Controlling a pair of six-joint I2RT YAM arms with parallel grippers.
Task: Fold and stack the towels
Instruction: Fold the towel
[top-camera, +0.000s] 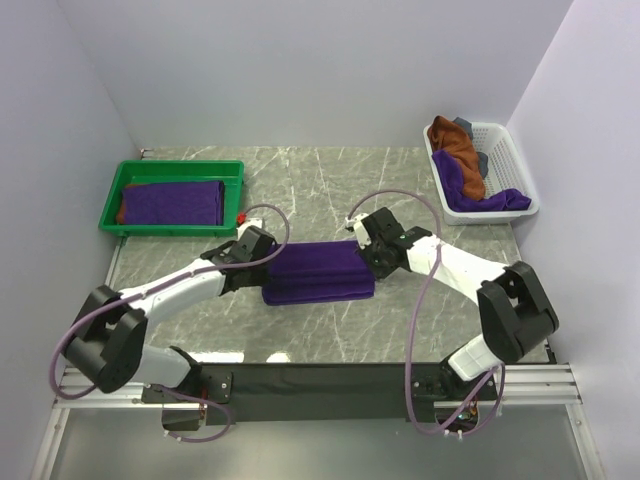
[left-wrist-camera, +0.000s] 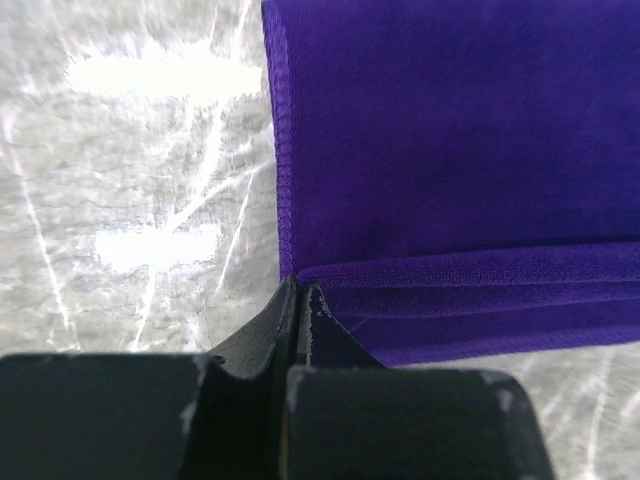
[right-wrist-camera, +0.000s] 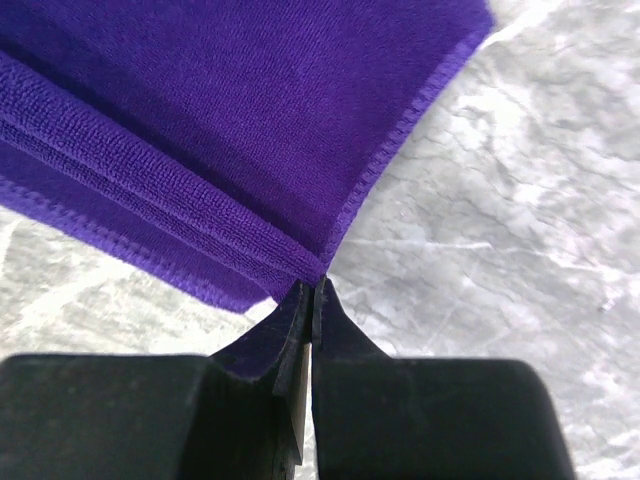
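Nearest the overhead lens, your left arm (top-camera: 165, 290) and right arm (top-camera: 480, 280) rise from the near edge of the counter (top-camera: 420, 330) and lean inward; they meet at one folded purple towel (top-camera: 320, 272). It lies flat on the grey marbled surface, between the two arms and well apart from both containers. Your left pincer (top-camera: 268, 266) is at its left end; your right pincer (top-camera: 364, 258) is at its right end.

Check your left wrist view: the left pincer (left-wrist-camera: 298, 298) has its fingers pressed together, clamped on the corner of the upper layer of the folded purple towel (left-wrist-camera: 450, 150); the lower layers stick out a little past that hem, towards the camera; bare marble lies to the left.

Your right wrist view shows much the same: the right pincer (right-wrist-camera: 312, 295) is closed tight on the other corner of the upper layer; the folded purple towel (right-wrist-camera: 230, 120) spreads away to the left; its lower layers peek out beneath the hem.

At the far left you have a green tray (top-camera: 232, 185); a second purple towel (top-camera: 172, 203) lies folded flat inside it, with a rust-brown edge (top-camera: 121, 213) showing at its left side. At the far right stands a white basket (top-camera: 515, 160); a crumpled rust-brown towel (top-camera: 455, 145) sits in it on a loose purple towel (top-camera: 470, 190), with a small grey item (top-camera: 482, 160) beside them.
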